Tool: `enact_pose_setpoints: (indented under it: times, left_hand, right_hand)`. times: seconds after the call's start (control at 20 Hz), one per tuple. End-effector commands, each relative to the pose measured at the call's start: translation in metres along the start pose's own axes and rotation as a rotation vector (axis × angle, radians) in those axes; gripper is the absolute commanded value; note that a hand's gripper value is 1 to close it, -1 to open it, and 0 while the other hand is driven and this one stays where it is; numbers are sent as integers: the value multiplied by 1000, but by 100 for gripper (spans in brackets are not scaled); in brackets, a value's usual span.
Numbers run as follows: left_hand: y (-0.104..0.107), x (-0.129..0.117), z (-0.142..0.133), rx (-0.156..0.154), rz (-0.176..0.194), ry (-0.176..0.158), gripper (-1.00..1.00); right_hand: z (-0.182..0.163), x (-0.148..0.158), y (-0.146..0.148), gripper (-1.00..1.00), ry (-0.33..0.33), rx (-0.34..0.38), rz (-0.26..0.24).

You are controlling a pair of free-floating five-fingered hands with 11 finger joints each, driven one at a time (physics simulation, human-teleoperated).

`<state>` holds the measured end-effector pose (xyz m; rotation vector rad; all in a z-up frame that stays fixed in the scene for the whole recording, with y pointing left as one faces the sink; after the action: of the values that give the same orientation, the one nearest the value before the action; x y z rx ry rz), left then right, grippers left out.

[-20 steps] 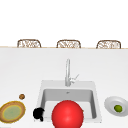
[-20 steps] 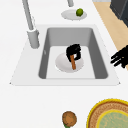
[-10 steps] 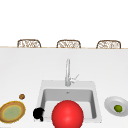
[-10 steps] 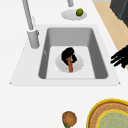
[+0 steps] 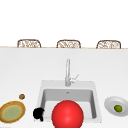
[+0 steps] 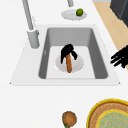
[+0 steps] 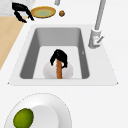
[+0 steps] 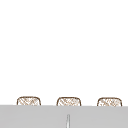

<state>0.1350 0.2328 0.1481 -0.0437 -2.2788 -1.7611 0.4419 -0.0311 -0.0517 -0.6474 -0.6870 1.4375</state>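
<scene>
In the sink [image 6: 50,32] lies a white plate [image 6: 77,65] and over it an orange-brown carrot [image 6: 69,65]. My right hand [image 6: 68,51] reaches down into the basin with its fingers spread open on either side of the carrot's far end; the right side view shows this hand [image 7: 58,57], the carrot [image 7: 59,71] and the plate [image 7: 48,71] too. A big red ball [image 5: 67,115] covers the front of the sink in the front view. My left hand [image 5: 38,113] hovers open by the sink's front left corner and holds nothing; it shows as well in the left side view [image 6: 121,58] and the right side view [image 7: 21,11].
A tall faucet [image 5: 67,73] stands behind the basin. A white plate [image 5: 110,103] with a lime [image 5: 118,108] sits on the counter at the right. At the left are a yellow-rimmed plate [image 5: 5,108] and a small brown ball [image 5: 22,96]. Three chair backs show beyond the counter.
The right hand has shifted a little in the basin and the carrot now lies straighter over the white plate. The left hand has stayed in place.
</scene>
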Motion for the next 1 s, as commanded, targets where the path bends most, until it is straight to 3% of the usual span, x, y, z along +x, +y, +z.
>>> enact_pose_setpoints:
  times: [0.0,0.25,0.45,0.75,0.8,0.95]
  left_hand:
    - [0,0,0,0,0,0,0]
    - [0,0,0,0,0,0,0]
    - [0,0,0,0,0,0,0]
    - [0,0,0,0,0,0,0]
    - [0,0,0,0,0,0,0]
    - [0,0,0,0,0,0,0]
  right_hand:
    - [18,1,-18,-100,-2,-65,1]
    - [41,-3,-31,-100,-7,-91,1]
    - [77,-3,-35,-100,-47,-125,-47]
    - [104,-4,-38,-100,-44,-206,-36]
    - [97,-1,-38,-100,-21,-159,2]
    - [108,-14,-31,-100,-13,-172,-26]
